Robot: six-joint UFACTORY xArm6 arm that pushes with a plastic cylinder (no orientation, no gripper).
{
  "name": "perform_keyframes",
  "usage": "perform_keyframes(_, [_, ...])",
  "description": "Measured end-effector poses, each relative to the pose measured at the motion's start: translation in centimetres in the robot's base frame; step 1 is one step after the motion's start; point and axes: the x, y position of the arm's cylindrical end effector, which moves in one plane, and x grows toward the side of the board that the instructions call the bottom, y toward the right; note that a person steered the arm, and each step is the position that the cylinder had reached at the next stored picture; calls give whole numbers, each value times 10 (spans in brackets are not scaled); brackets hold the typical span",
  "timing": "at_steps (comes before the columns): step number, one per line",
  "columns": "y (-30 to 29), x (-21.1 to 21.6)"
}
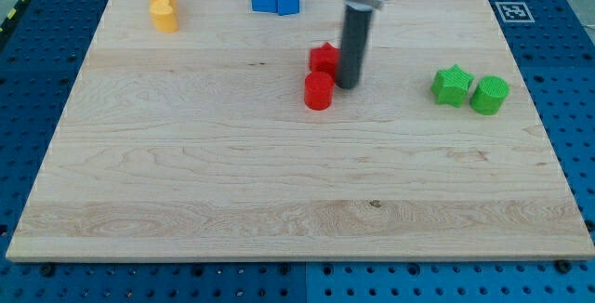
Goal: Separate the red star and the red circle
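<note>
Down on the wooden board (186,182), my tip (349,85), a bare rod holding nothing, sits just right of the red star (323,58) and red circle (318,91), which are almost touching near the middle.

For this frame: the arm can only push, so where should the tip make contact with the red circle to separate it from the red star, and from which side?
Best guess: contact the red circle on its upper wall, the side facing the red star, and push toward the view's bottom. The two sit close together, star above, so that direction widens the gap. My tip now stands just right of the circle, beside both blocks, so it would first need to move between them.
</note>
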Motion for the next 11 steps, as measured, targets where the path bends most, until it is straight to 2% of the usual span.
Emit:
perform_keyframes(1, [-20, -38])
perform_keyframes(3, [-19, -52])
perform_keyframes(5, [11, -94])
perform_keyframes(7, [-55, -130])
perform_keyframes(9, [-69, -123])
perform_keyframes(11, [-55, -89])
